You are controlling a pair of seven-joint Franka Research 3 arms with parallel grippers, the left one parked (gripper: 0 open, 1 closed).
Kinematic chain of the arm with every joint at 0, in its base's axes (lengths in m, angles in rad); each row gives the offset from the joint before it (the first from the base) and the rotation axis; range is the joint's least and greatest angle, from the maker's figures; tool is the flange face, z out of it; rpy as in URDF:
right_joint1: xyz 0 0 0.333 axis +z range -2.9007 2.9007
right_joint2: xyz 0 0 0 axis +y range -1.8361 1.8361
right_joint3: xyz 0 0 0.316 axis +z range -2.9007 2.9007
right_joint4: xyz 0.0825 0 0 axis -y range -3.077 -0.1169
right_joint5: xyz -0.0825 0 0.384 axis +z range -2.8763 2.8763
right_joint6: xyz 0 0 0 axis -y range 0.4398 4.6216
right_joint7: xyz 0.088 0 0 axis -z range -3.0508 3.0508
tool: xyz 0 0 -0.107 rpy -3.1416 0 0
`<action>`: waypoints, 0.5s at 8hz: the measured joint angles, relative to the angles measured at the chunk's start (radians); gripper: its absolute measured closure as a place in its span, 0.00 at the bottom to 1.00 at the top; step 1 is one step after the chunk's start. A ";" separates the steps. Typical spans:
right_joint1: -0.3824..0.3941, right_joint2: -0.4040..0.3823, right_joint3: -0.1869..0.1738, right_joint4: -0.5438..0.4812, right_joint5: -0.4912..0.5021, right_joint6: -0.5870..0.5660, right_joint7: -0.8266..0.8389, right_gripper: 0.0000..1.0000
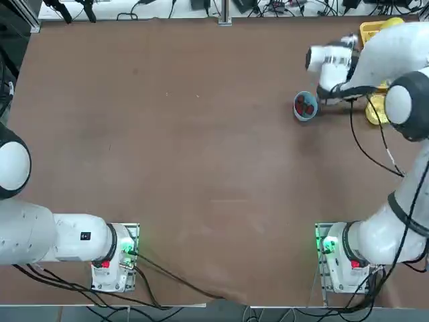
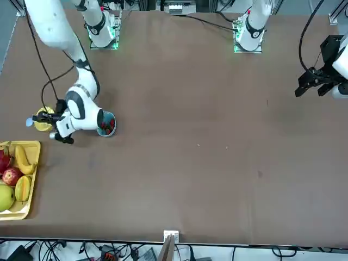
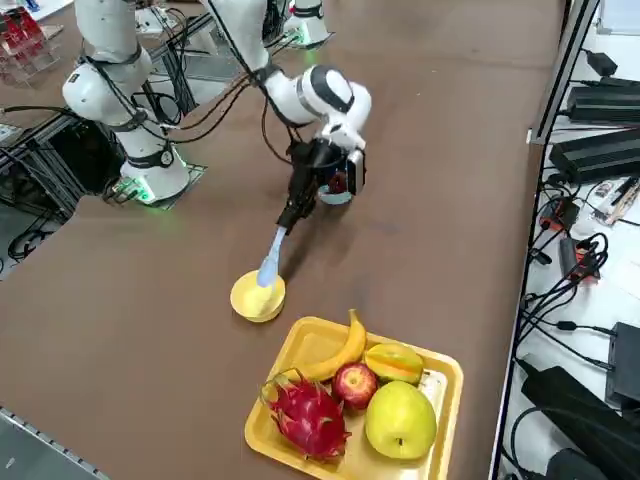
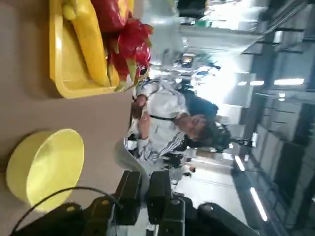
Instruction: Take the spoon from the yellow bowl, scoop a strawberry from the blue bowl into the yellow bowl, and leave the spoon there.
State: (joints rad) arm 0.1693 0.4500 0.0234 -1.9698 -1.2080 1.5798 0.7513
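Right gripper (image 4: 143,189) shut — fingers level, wrist tipped sideways

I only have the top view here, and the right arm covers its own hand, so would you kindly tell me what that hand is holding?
Observer: The right hand is shut on the spoon.

Operator: Thank you. Is there a strawberry on the spoon?

Observer: I see none on it in the right side view; its light-blue head looks bare, held about level high above the yellow bowl.

Operator: And what does the tray beyond the arm contain?

Observer: The yellow tray holds a banana, a dragon fruit and other fruit.
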 joint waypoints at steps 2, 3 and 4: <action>0.010 -0.079 0.033 0.053 0.161 -0.009 -0.137 0.89; 0.013 -0.106 0.039 0.080 0.247 -0.015 -0.174 0.89; 0.014 -0.125 0.042 0.117 0.365 -0.016 -0.187 0.89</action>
State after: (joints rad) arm 0.1830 0.3246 0.0653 -1.8523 -0.8430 1.5637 0.5642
